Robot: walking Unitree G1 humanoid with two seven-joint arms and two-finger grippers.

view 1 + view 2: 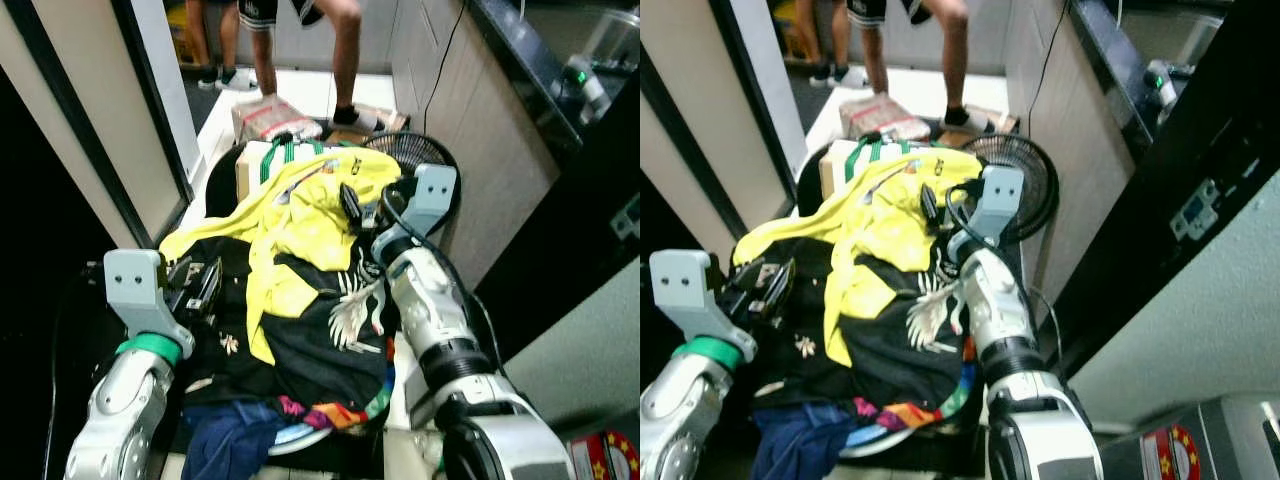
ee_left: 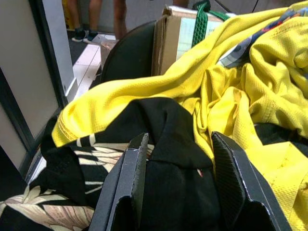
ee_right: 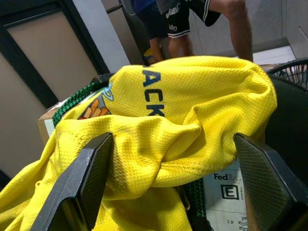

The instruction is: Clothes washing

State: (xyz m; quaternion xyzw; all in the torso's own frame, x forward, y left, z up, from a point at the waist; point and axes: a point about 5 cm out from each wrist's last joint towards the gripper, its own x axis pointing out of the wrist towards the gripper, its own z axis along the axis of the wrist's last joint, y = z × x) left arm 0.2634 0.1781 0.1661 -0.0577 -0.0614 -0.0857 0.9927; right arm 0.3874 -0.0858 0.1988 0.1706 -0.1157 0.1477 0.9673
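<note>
While your right gripper [image 3: 168,178] spreads its fingers at the yellow jersey [image 1: 320,195] and the left gripper [image 2: 180,178] straddles the black shirt [image 2: 168,139], the pile overhangs — you could drag neighbours off.

"ACK" on yellow jersey [image 3: 192,96], "FedEx" on box [image 3: 224,185]

The head views are lit unevenly: the tiled floor [image 1: 300,95] at the far end is washed out almost to white, while part of the left edge is lost in near-black shadow. A soft, slightly smeared quality is seen throughout both head views, with colours on the yellow jersey [image 1: 320,200] oversaturated. In the wrist views the yellow mesh is rendered sharply, whereas the black fingers [image 2: 132,178] close to the lens are blurred and dark.
</note>
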